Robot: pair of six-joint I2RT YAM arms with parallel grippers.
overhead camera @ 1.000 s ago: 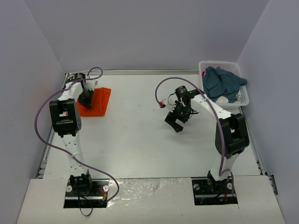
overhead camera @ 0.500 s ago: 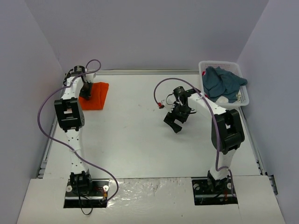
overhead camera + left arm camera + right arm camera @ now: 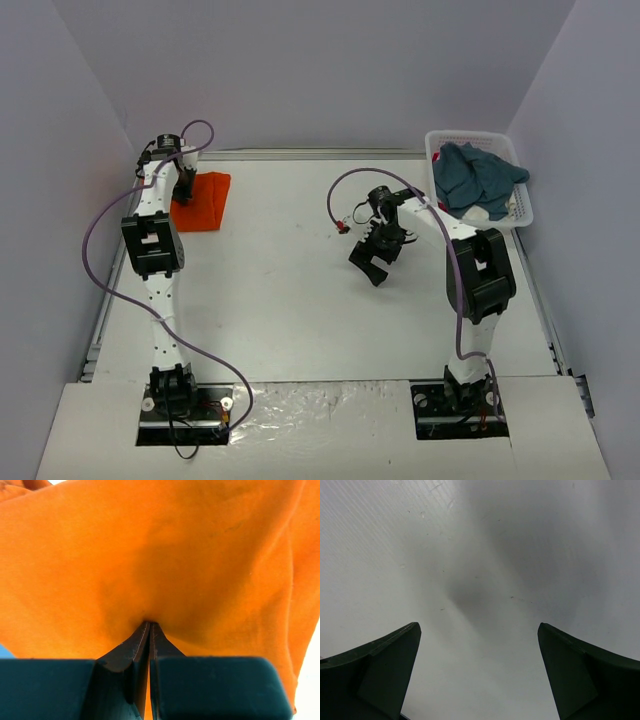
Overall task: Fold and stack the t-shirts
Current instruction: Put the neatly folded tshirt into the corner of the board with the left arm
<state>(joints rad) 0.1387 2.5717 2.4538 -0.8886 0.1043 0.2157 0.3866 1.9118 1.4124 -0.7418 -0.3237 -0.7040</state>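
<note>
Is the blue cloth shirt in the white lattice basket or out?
In: the blue cloth shirt lies heaped inside the white lattice basket.

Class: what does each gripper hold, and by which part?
Left gripper pinches a fold of the orange t-shirt near its middle; right gripper is open, holding nothing.

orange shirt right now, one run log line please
left claw shut on orange t-shirt at far left | right claw open, empty, over table | teal t-shirt heaped in basket
</note>
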